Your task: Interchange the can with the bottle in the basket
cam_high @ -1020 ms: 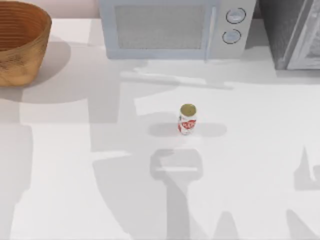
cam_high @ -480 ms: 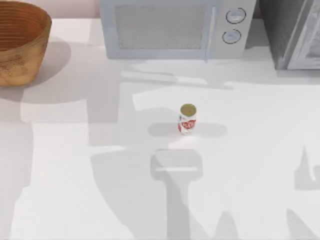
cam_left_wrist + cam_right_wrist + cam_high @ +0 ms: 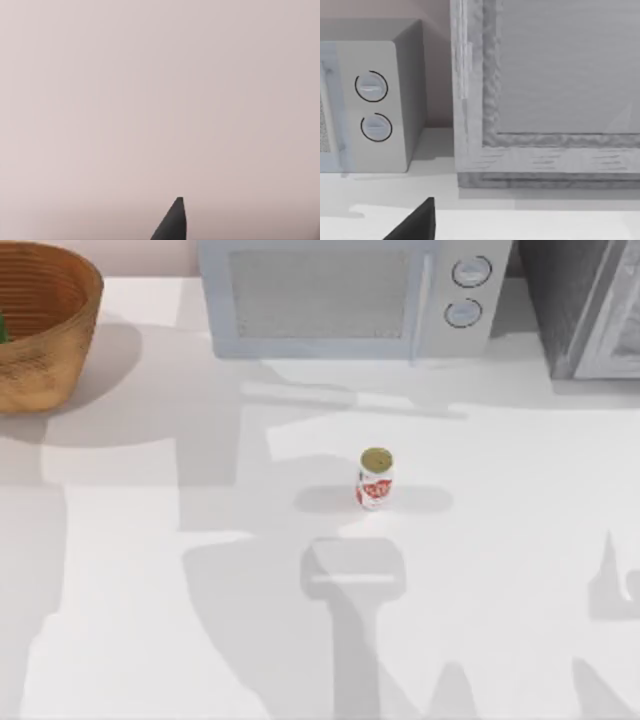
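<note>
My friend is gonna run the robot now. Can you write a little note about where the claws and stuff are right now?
Left claw: a dark fingertip shows in the left wrist view, facing a plain wall; grip unclear.
Right claw: a fingertip shows in the right wrist view, near the microwave; grip unclear.
Can: upright, mid-table, untouched.
Basket: far left corner, with a green sliver of the bottle inside.
Done: nothing swapped yet.
Left: bottle out, can in.
</note>
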Controlling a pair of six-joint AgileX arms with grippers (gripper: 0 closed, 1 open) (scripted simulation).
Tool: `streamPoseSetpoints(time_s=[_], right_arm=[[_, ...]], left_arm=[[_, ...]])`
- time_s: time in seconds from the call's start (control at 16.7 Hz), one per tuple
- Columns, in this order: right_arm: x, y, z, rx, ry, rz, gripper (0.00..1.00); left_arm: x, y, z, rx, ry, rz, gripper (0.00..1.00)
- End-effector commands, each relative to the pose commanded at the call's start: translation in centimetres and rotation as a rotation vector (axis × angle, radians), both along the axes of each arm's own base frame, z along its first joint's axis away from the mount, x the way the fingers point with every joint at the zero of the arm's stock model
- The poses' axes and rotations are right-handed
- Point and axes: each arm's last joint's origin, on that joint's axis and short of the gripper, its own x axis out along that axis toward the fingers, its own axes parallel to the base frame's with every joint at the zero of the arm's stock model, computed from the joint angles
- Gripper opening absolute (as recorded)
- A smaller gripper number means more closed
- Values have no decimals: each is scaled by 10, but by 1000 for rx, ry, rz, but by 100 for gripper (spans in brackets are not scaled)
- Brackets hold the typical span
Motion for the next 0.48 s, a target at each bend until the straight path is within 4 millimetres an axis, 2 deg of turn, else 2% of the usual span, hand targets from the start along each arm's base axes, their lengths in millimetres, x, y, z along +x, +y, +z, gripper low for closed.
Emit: streamPoseSetpoints(time_s=[0.12, 0.48], right_arm=[[0, 0, 0, 0, 0, 0, 100], [0, 0, 0, 0, 0, 0, 100]], left_arm=[[0, 0, 0, 0, 0, 0, 98], [0, 0, 0, 0, 0, 0, 100]])
